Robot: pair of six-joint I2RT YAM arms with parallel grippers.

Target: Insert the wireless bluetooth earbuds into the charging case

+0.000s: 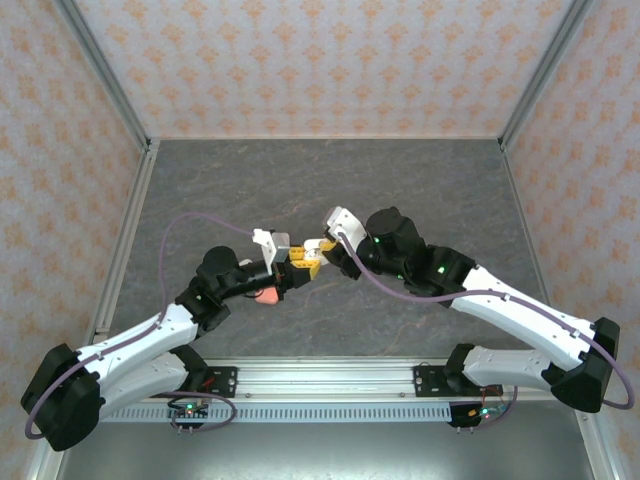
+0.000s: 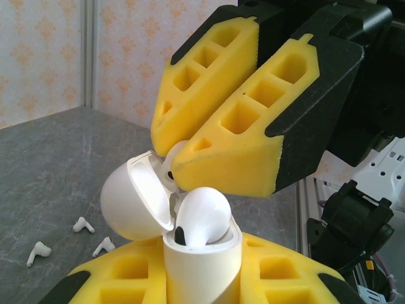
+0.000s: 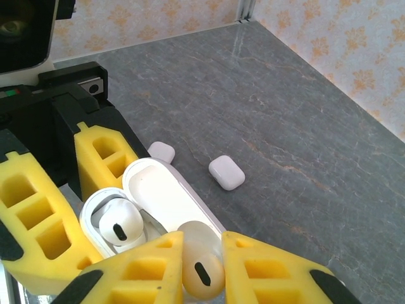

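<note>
My left gripper (image 2: 204, 286) is shut on a white charging case (image 2: 202, 263), held upright with its lid (image 2: 130, 199) swung open to the left. One white earbud (image 2: 204, 218) sits in the case's nearer slot. My right gripper (image 3: 202, 271) is shut on a second white earbud (image 3: 201, 254), its stem down at the case's other slot, against the lid (image 3: 166, 190). In the top view the two grippers meet over mid-table, left (image 1: 288, 272) and right (image 1: 318, 247). Three loose white earbuds (image 2: 82, 224) lie on the table to the left.
Two closed white cases (image 3: 226, 172) (image 3: 161, 152) lie on the grey table beyond the held case. A pink object (image 1: 265, 296) lies under the left arm. Patterned walls with metal rails (image 1: 125, 235) bound the table.
</note>
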